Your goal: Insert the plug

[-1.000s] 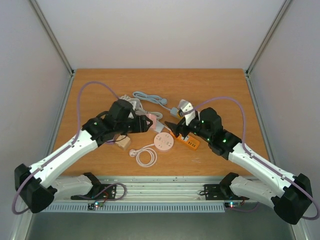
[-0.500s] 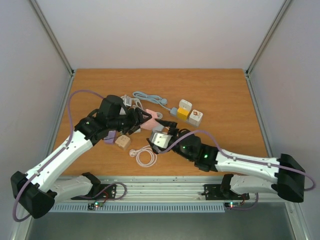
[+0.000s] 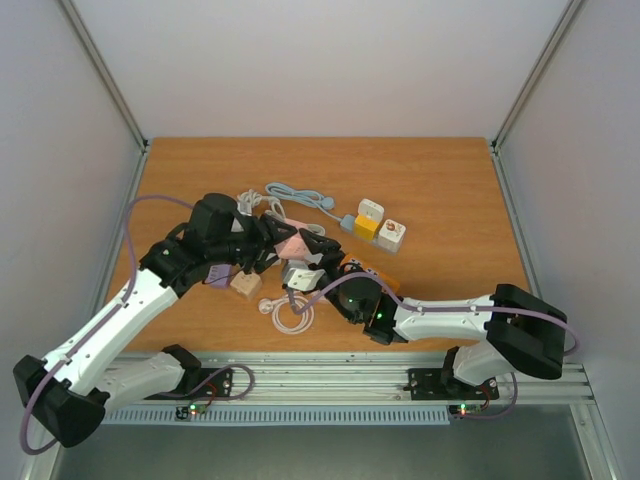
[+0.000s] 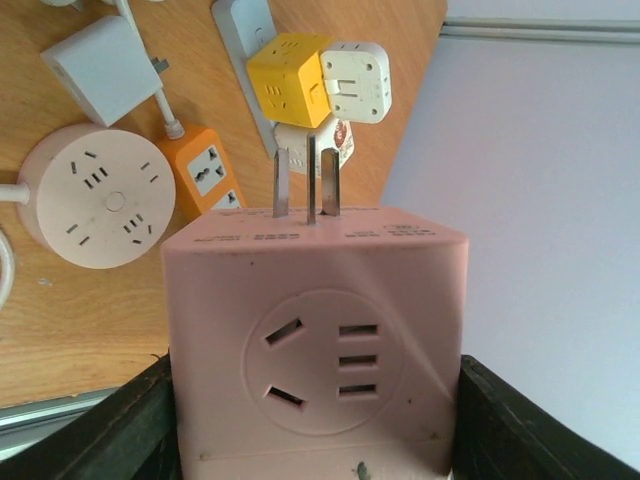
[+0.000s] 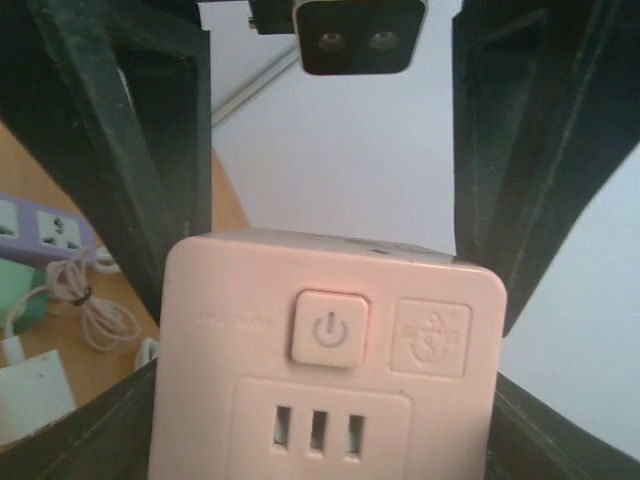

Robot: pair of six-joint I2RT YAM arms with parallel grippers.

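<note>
Left jaws clamped on two opposite sides of the pink plug cube [image 4: 315, 335], holding it above the bench [image 3: 440, 190]. Its three prongs [image 4: 308, 182] point away from those jaws. Right jaws stand wide on either side of the same cube, at its power-button [image 5: 329, 329] face; whether they touch it, cannot tell. Round pink socket hub [image 4: 95, 195] and orange strip [image 4: 205, 175] lie beyond the left jaws.

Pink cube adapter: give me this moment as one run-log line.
left end effector: gripping pink cube adapter, lifted | right end effector: straddling it, contact unclear | prongs: bare, not inserted
</note>
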